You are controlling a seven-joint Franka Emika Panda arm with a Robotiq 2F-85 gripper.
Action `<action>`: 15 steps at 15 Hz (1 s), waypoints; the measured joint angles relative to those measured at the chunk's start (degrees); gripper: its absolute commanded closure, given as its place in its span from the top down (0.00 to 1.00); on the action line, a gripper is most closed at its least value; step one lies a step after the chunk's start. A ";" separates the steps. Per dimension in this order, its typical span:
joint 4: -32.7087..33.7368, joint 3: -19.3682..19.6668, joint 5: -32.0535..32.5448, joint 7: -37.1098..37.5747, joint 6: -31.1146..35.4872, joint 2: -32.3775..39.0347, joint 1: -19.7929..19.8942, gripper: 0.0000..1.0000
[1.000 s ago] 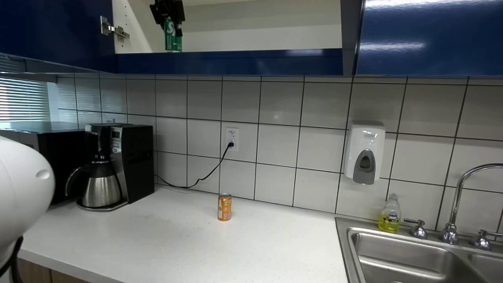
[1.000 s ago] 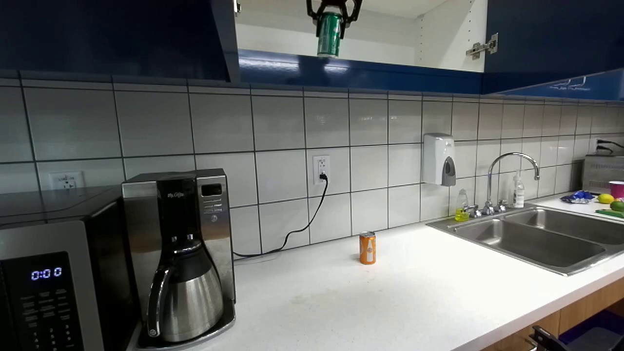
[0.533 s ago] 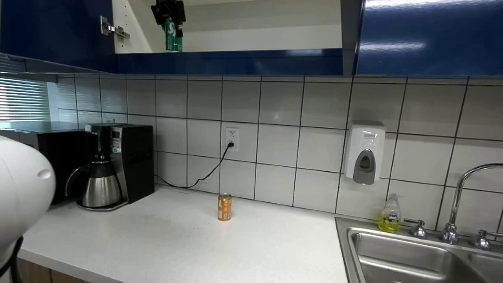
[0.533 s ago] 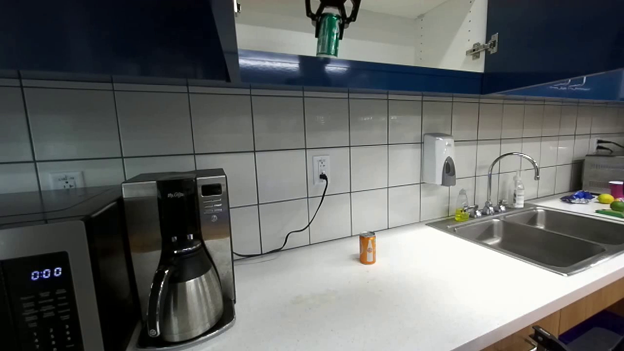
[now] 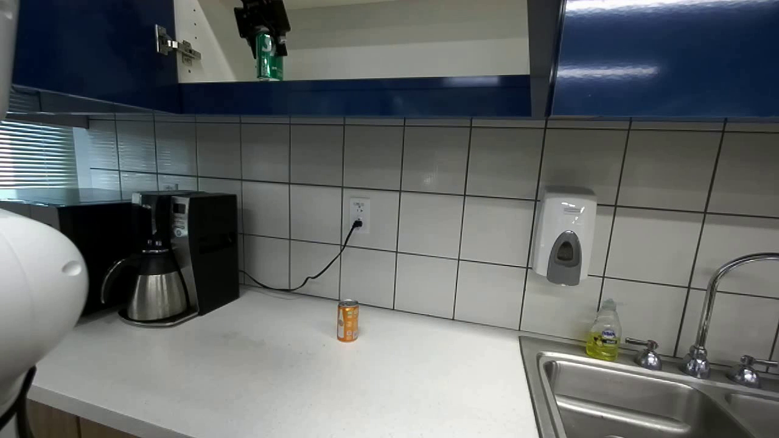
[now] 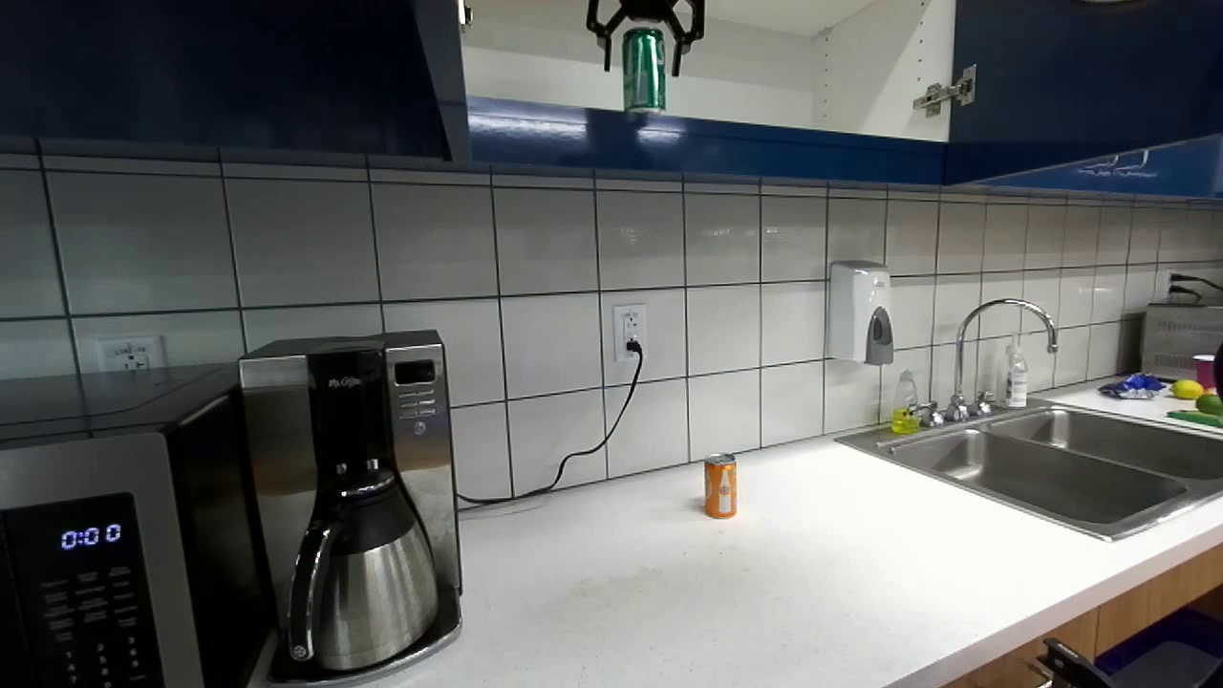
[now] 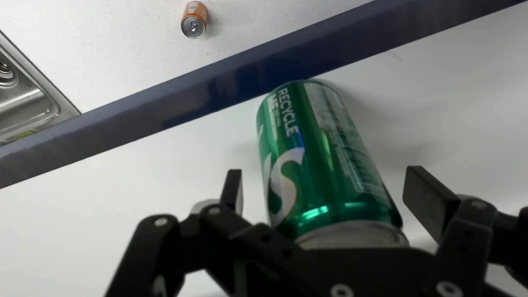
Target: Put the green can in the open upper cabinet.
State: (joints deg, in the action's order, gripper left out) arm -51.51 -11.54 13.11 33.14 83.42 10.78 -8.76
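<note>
Microwave stands at the near left in an exterior view, a coffee maker just right of it. Higher and farther right, the green can stands upright in the open upper cabinet, just behind its near lip. The gripper is spread around it, with a gap between the can and each finger. Right of that, an orange can stands on the counter, with the sink farther right.

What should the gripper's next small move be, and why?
Probably lift the gripper straight up off the can: in the wrist view the fingers stand apart from it on both sides, and it appears to stand upright on the cabinet floor.
</note>
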 measured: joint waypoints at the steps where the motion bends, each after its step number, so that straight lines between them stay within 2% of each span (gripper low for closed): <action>1: 0.28 0.02 0.02 0.02 -0.21 0.14 -0.08 1.00; 15: 1.36 0.02 -0.51 0.01 -0.88 -1.13 -0.30 1.00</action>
State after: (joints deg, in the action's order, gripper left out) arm -50.15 -11.52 12.60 33.15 82.54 9.65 -9.06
